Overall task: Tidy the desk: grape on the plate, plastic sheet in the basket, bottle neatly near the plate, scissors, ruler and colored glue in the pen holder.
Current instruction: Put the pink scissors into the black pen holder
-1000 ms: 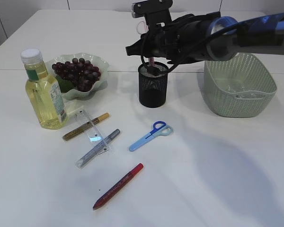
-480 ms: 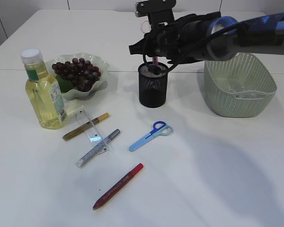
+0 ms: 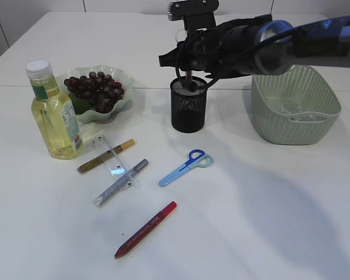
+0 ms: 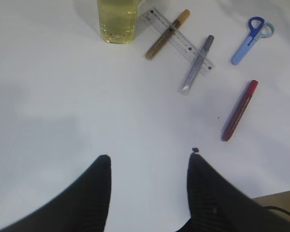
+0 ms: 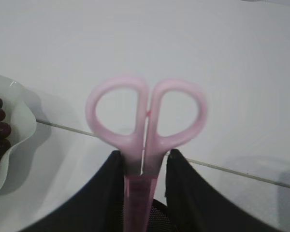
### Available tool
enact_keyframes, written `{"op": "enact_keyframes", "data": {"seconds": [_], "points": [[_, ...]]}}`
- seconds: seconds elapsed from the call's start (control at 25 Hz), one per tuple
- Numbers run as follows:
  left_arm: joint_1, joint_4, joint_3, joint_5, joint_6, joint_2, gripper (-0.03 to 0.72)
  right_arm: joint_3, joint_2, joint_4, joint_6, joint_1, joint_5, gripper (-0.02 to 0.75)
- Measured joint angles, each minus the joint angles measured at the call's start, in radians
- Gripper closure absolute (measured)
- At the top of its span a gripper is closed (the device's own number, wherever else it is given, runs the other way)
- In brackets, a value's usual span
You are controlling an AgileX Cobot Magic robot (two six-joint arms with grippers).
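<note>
Our right gripper (image 5: 144, 166) holds pink scissors (image 5: 146, 121) upright, blades down in the black holder (image 3: 189, 105). We judge a tilted release could tip them out. Our left gripper (image 4: 147, 166) hangs open and empty, well short of the ruler (image 4: 176, 40).

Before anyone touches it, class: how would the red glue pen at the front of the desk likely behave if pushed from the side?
The red glue pen looks round-bodied, so it would probably roll rather than slide. It seems rigid and slim, likely light. The smooth white table around it would hardly slow it.
</note>
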Motion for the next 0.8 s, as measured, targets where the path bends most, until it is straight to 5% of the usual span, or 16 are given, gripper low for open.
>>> {"op": "enact_keyframes", "data": {"seconds": [0.6,0.8], "points": [[0.0,0.0,0.0,-0.002,0.0,0.0,0.316,0.0,0.0,0.023,-0.019,0.0,0.002,0.467],[0.0,0.0,0.0,-0.004,0.0,0.0,0.316,0.0,-0.037,0.193,-0.19,0.0,0.041,0.467]]}}
